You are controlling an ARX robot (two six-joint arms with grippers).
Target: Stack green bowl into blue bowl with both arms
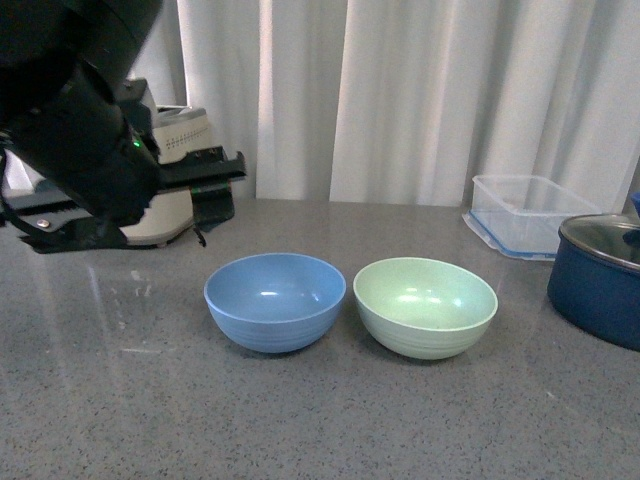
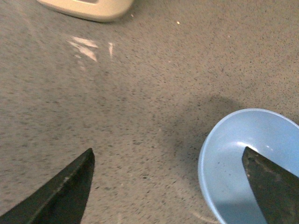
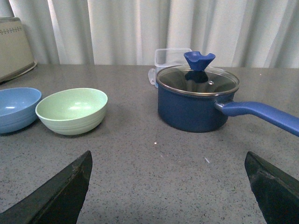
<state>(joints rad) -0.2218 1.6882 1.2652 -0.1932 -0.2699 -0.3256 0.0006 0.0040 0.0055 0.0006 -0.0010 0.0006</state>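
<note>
- Blue bowl [image 1: 275, 300] and green bowl [image 1: 425, 307]: upright, side by side mid-table, blue nearer the left edge. The rims appear just apart, though the gap is thin.
- Left gripper [image 2: 167, 153]: fingers wide apart, holding nothing, raised above the table at the blue bowl's left side.
- Right gripper [image 3: 168, 156]: fingers wide apart, holding nothing, well apart from both bowls.
- Pot [image 1: 600, 280]: lidded, at the right edge.
- Container [image 1: 520, 215]: behind the pot, toward the far right corner.

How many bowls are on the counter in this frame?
2. The blue bowl sits left of centre in the front view; the green bowl stands close beside it, further right. None appears hidden.
</note>
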